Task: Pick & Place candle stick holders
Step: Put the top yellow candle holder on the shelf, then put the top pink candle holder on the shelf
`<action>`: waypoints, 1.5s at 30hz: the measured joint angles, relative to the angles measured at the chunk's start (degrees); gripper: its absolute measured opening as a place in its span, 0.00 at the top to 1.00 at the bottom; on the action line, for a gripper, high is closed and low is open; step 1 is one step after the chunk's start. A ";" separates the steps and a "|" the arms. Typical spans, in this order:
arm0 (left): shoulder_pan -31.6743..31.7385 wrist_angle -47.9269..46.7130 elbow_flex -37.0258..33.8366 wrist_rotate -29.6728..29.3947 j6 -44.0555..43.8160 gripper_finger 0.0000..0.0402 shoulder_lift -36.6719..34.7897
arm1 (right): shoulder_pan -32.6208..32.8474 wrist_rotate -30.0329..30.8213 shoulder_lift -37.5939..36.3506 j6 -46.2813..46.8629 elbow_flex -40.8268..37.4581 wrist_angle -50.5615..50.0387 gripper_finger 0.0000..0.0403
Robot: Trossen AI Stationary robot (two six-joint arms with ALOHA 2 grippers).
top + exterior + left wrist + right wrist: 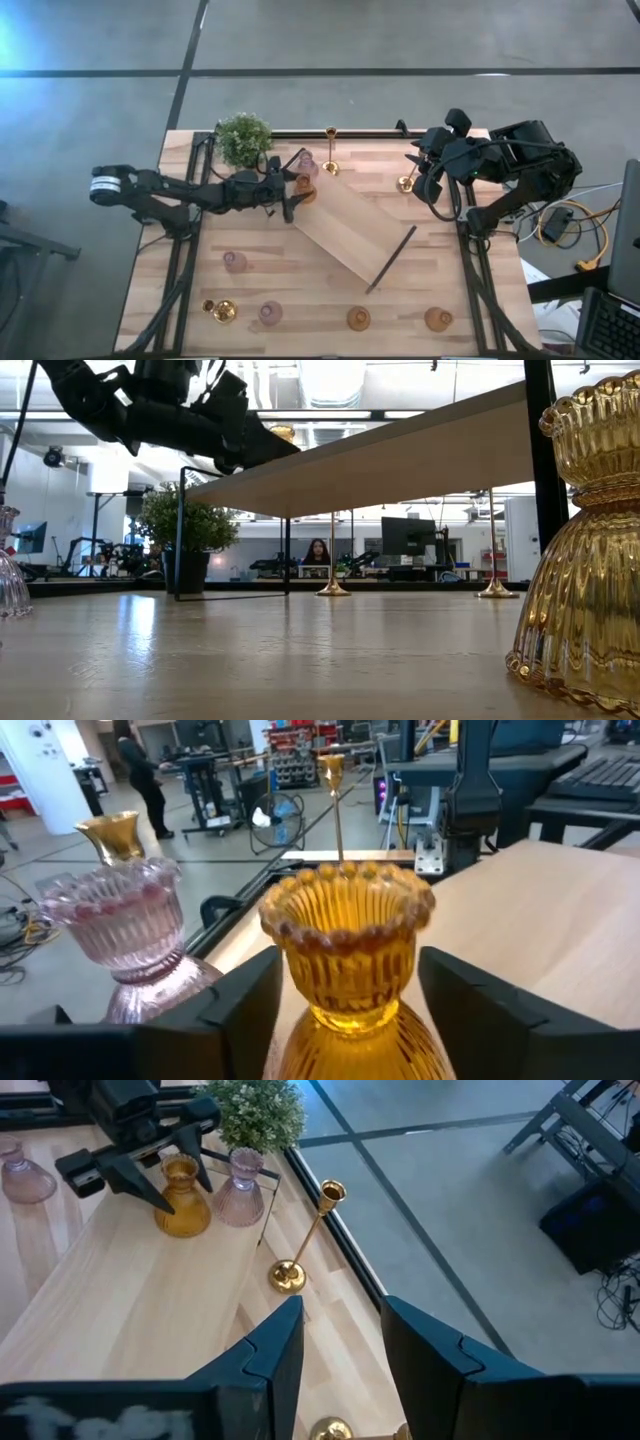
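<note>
Now the left tool (291, 205) is straddling the amber glass holder (345, 955) with its fingers (245, 1005) spread clear of the glass; the holder is standing on the wooden tray (350, 235), beside a pink glass holder (130, 935). Across the desk (300, 300), the right tool (340, 1345) is hanging spread and empty above a gold candlestick (300, 1245).

Grey concrete floor (400, 40), bright lab, monitor (405, 535) on far desk

Two glass holders (306, 176) on tray (350, 235), plant (243, 138) behind, left jaws astride one
</note>
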 joint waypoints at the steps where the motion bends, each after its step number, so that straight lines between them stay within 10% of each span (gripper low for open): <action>1: 0.00 -0.02 0.00 -0.01 -0.01 0.37 0.00 | 0.00 0.00 0.00 0.00 0.00 0.00 0.67; 30: -0.04 -3.95 4.86 0.70 -1.09 0.28 -1.08 | 0.00 -0.04 0.00 -0.11 0.00 -0.04 0.69; 45: -0.47 -20.58 15.01 10.30 3.33 0.28 -14.30 | 0.00 -0.09 0.00 -0.11 0.00 -0.04 0.69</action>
